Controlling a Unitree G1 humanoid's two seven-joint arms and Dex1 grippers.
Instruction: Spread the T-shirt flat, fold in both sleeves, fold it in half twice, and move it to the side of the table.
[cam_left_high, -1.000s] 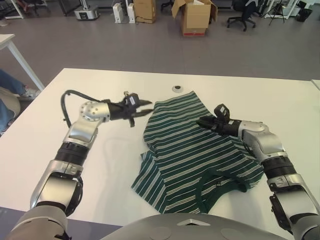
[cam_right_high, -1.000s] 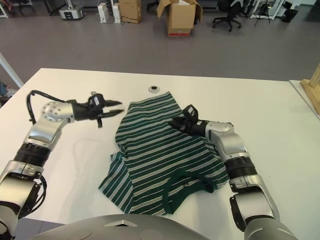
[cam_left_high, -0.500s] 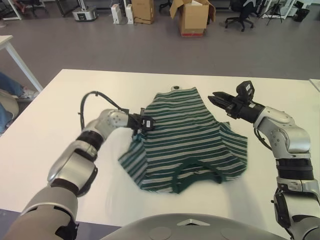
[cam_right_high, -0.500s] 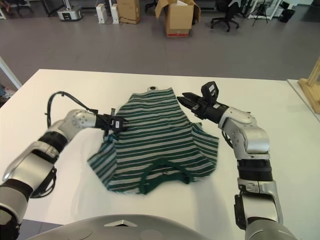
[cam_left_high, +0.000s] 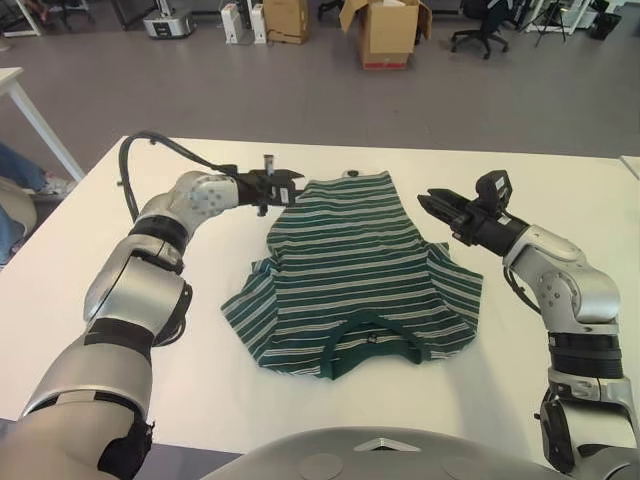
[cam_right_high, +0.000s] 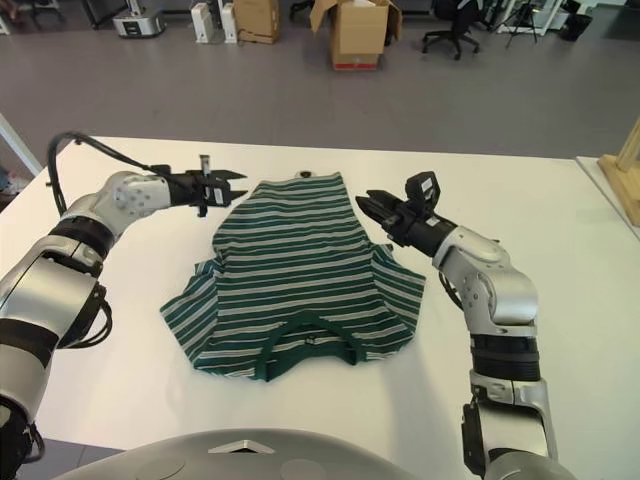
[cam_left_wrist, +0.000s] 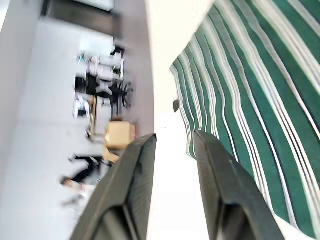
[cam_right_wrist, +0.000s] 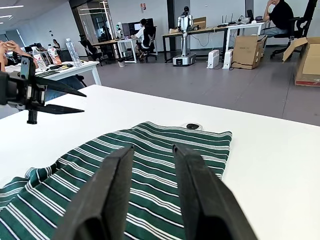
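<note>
T-shirt (cam_left_high: 350, 270) lying mid-way across the table (cam_left_high: 580, 190), collar nearest, almost flat but rumpled at the right sleeve; with left jaws parted by the far hem corner and right jaws parted beside the right edge, best pinched low and drawn outward evenly.

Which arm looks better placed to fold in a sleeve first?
Probably right: the right pincer, open, hovers close to the right sleeve, while the left pincer is by the T-shirt far corner, farther from the left sleeve.
</note>
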